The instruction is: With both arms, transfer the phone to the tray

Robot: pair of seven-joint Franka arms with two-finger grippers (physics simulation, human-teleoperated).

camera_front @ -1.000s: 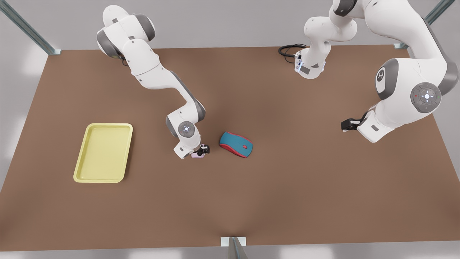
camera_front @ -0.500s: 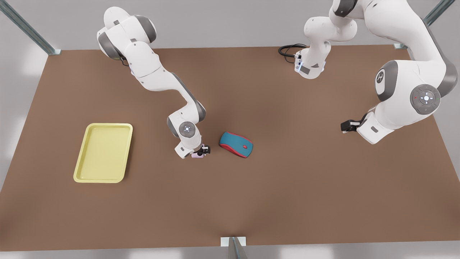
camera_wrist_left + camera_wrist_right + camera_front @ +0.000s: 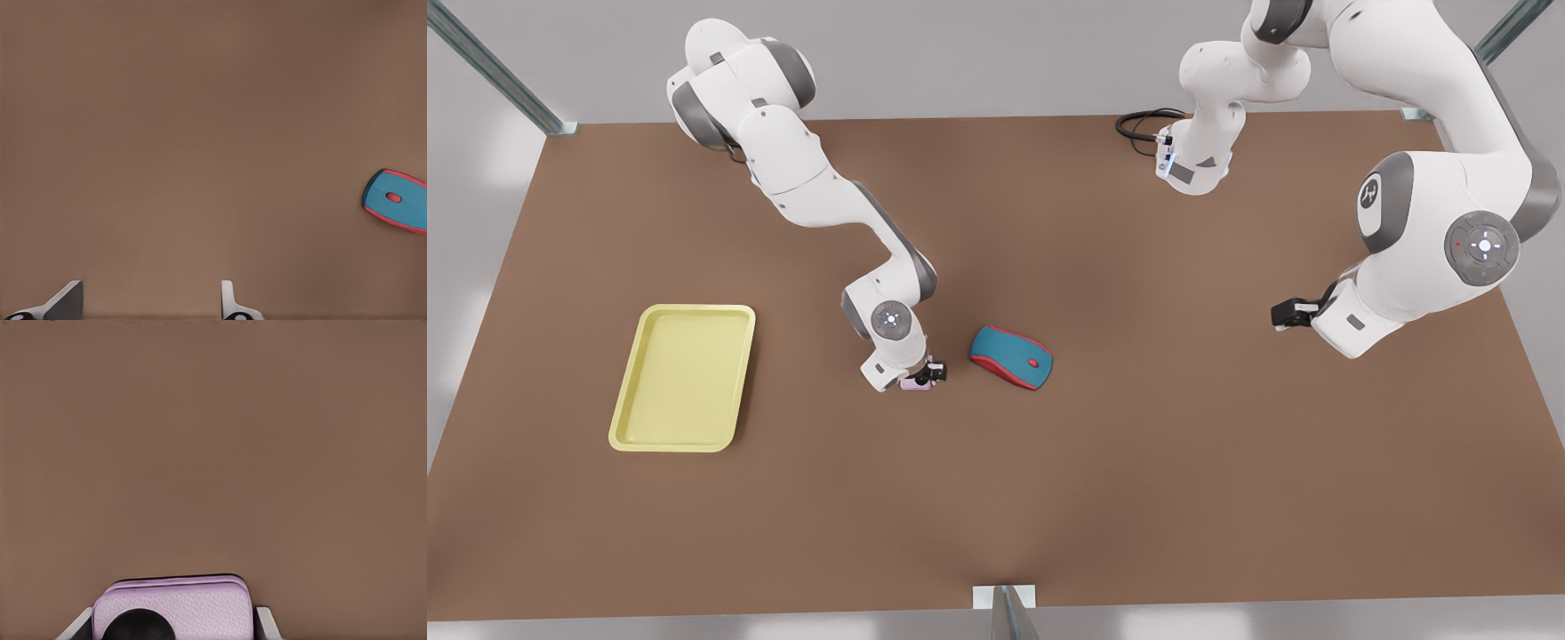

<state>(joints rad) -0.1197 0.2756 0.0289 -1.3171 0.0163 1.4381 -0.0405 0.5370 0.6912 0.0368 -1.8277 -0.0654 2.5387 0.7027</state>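
Phone gripped beside the mouse, tray well apart

Phone (image 3: 915,383), a small lilac slab, sat on the brown table (image 3: 1138,462) at the tip of the arm on the front view's left. The right wrist view showed it between two pale fingers (image 3: 265,621), one at each short side, with a black round lens on its face. That marked this arm's tool as the right gripper (image 3: 927,374), which was closed on the phone, low at the table surface. Whether the phone was touching the table or lifted just off it could not be told.

A teal-and-red mouse (image 3: 1011,356) lay just beside the phone, toward the front view's right, not touching it. The tray (image 3: 627,432), pale yellow with a raised rim, lay well apart toward the front view's left with nothing in it.

On the front view's right, the other arm waited with the left gripper (image 3: 1282,313) held above bare table, well apart from phone and tray. In the left wrist view its fingers (image 3: 230,303) stood spread with nothing between them, and the mouse appeared far off at the edge.
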